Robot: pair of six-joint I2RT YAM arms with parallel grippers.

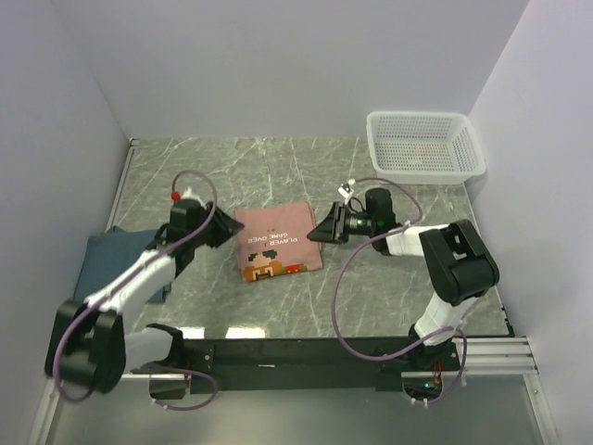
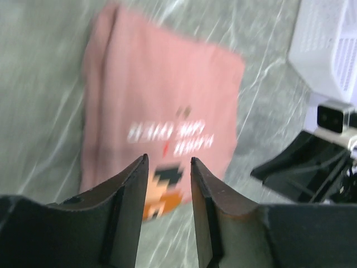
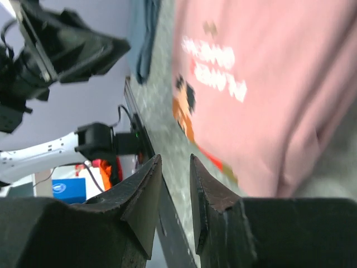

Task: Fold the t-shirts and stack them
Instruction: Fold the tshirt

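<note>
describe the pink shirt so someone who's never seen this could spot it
On the grey marbled table, look at the centre. The folded salmon-pink shirt lies there; its white lettering and pixel-art print set it apart from the dark teal shirt at the left edge.

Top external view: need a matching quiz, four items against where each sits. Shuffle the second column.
Items:
1. salmon-pink t-shirt
2. dark teal t-shirt
3. white mesh basket
4. right tool

Places:
a. far right corner of the table
b. centre, folded, print facing up
c. just right of the pink shirt's edge
d. left edge, partly under the left arm

Pairs: 1-b, 2-d, 3-a, 4-c
</note>
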